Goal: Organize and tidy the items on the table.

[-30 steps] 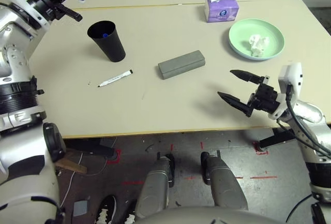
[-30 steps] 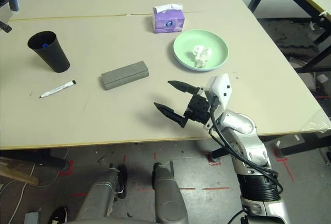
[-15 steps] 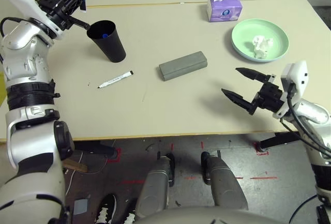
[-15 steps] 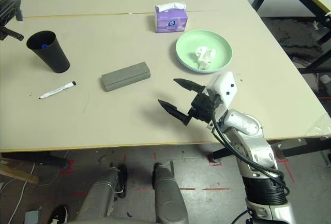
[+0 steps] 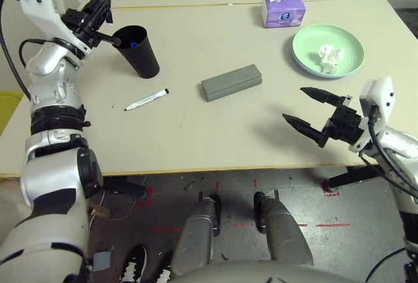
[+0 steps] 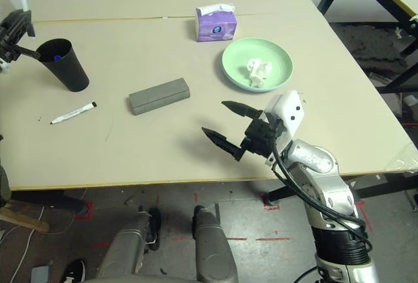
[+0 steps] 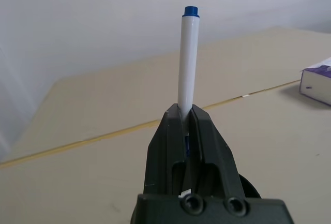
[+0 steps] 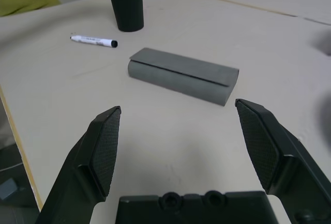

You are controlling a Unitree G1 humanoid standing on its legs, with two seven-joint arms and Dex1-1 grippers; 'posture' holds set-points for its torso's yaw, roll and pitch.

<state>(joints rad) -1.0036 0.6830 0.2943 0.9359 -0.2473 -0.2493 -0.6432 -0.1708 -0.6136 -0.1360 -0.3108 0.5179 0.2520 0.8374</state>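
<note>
Lowered beside the black cup (image 5: 137, 51), left fingers (image 7: 207, 146) pinch blue-capped marker (image 7: 185, 63).

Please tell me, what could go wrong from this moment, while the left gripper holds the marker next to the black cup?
1. The left gripper holds the blue-capped marker upright right at the rim of the black cup; a small sideways move might tip the cup.
2. The marker is held near its lower end, so it may miss the opening when lowered.
3. A toppled cup could roll onto the black-capped marker lying nearby.
</note>
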